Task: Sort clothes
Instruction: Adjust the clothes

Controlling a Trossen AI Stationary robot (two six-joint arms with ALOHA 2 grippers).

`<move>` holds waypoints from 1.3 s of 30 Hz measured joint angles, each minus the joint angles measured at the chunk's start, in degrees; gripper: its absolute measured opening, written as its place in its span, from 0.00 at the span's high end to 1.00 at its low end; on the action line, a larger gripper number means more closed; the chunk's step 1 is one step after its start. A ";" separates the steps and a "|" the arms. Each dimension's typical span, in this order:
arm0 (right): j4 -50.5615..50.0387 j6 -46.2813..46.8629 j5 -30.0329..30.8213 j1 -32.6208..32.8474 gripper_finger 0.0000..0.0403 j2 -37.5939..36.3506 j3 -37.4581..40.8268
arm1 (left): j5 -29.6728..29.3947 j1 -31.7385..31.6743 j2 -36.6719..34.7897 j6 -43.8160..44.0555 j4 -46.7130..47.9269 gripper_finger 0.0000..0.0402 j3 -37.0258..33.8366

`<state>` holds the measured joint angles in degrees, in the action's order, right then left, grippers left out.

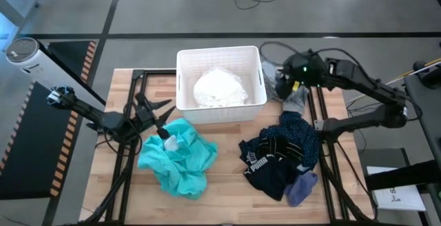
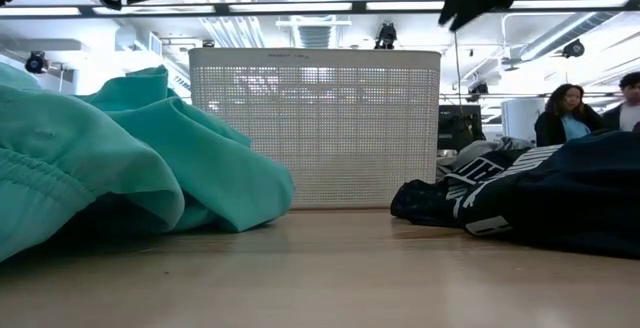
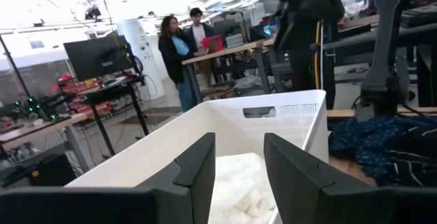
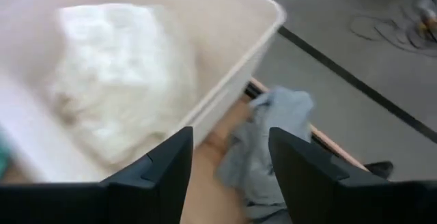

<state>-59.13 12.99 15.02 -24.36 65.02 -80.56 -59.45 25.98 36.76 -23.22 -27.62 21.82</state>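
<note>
A white garment (image 1: 219, 88) lies inside the white bin (image 1: 220, 51) at the table's far middle. On the table beside the bin's right wall lies a grey garment (image 1: 293, 91). My right gripper (image 4: 229, 138) hangs open above this grey garment (image 4: 273, 135), holding nothing. A teal garment (image 1: 179, 158) is heaped at the near left. My left gripper (image 3: 239, 145) hovers partly open over its far edge, level, pointing at the bin. A navy-black garment with white lettering (image 1: 279, 157) and a small lavender piece (image 1: 302, 187) lie at the near right.
The bin's perforated wall (image 2: 315, 128) stands between the teal heap (image 2: 130, 158) and the navy pile (image 2: 540, 198). Bare wood shows at the table's near middle. People stand at desks in the room beyond (image 3: 181, 53).
</note>
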 joint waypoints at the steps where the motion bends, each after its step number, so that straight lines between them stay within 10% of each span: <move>1: -0.89 0.78 0.31 1.89 0.58 -0.11 -0.41 | 0.00 0.00 -0.16 -0.42 0.00 0.72 0.00; 16: -5.45 16.80 -7.73 30.88 0.72 2.89 6.66 | 0.01 0.00 -0.65 0.41 1.20 0.72 0.00; 39: -4.76 13.19 -19.71 44.26 0.34 33.64 10.17 | 0.03 0.00 -0.86 1.27 1.99 0.72 0.00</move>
<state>-63.89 26.18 -4.69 19.90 98.66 -70.39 -59.42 25.98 35.90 -21.95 -25.62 21.82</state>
